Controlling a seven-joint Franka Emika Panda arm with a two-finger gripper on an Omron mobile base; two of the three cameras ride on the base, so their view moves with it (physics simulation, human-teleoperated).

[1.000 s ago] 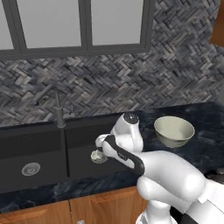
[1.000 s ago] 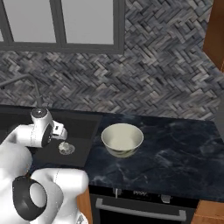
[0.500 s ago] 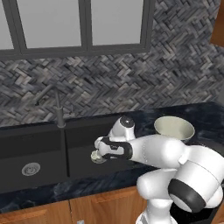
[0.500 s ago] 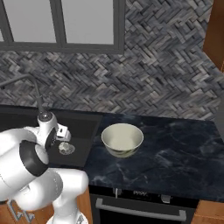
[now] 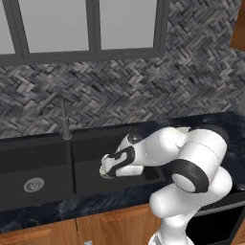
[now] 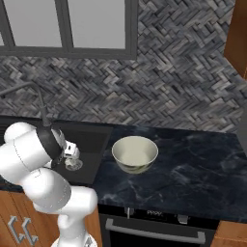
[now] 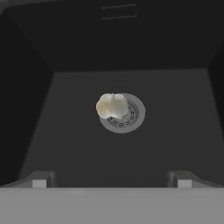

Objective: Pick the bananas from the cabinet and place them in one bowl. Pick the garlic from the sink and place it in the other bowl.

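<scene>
The whitish garlic (image 7: 112,106) lies on the round silver drain (image 7: 127,116) of the black sink (image 7: 65,144), in its right basin. My gripper (image 7: 110,179) hangs above it, open, its fingertips (image 7: 40,179) wide apart with nothing between them. In the left base view the gripper (image 5: 106,168) reaches down into the basin beside the pale garlic (image 5: 102,171). In the right base view the hand (image 6: 72,153) hovers over the drain (image 6: 74,165). A cream-white bowl (image 6: 135,153) stands on the counter right of the sink. The bananas are out of view.
A dark curved faucet (image 5: 62,119) rises behind the sink's divider, and the left basin has its own drain (image 5: 33,183). Brown wall cabinet (image 6: 239,38) edges show at the upper right. The dark marble counter (image 6: 193,173) stretches right of the bowl, above an oven front (image 6: 154,226).
The hand has sunk a little lower and leftward into the right basin. The arm's elbow has swung forward and now covers the bowl in the left base view. The jaws stayed open.
</scene>
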